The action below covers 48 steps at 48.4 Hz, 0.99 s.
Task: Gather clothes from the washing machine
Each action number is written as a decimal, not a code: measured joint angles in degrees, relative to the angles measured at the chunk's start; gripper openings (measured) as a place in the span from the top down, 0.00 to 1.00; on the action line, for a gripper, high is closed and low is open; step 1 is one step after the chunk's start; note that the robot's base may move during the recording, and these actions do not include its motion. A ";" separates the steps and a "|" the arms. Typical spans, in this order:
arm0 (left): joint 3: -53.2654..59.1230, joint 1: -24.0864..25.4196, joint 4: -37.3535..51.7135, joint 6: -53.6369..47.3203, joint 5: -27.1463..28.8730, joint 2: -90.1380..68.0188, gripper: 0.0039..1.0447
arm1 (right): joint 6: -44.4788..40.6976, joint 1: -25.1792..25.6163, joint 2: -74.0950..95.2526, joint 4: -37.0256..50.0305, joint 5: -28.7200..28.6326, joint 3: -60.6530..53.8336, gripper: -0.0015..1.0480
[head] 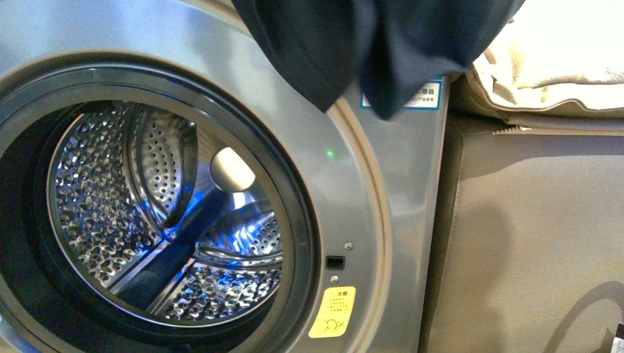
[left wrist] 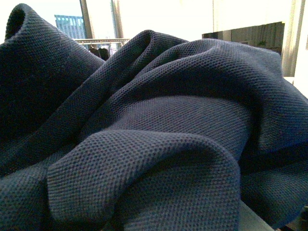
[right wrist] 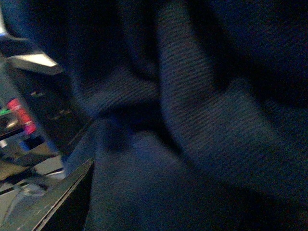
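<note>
A: Largest item?
B: One washing machine [head: 401, 191], drum [head: 96, 213] looks empty to me.
A: Next?
B: The clothes [head: 353, 44], navy, hanging above the porthole [head: 296, 213], outside. Both jaws hidden under fabric; I cannot tell their state. I judge lift-out underway; next needs a drop spot.

Text on washing machine [head: 397, 184] sticker [head: 332, 312], label [head: 425, 94]: illegible.
</note>
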<state>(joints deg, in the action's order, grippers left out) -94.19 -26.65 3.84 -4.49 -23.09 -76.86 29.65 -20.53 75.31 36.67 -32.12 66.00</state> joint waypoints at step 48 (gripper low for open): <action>0.00 0.00 0.00 0.02 -0.07 0.00 0.86 | -3.52 21.16 -19.19 1.79 -13.68 -13.94 0.07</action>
<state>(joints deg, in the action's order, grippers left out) -94.19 -26.65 3.84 -4.47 -23.16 -76.86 26.13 0.62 56.12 38.46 -45.80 52.05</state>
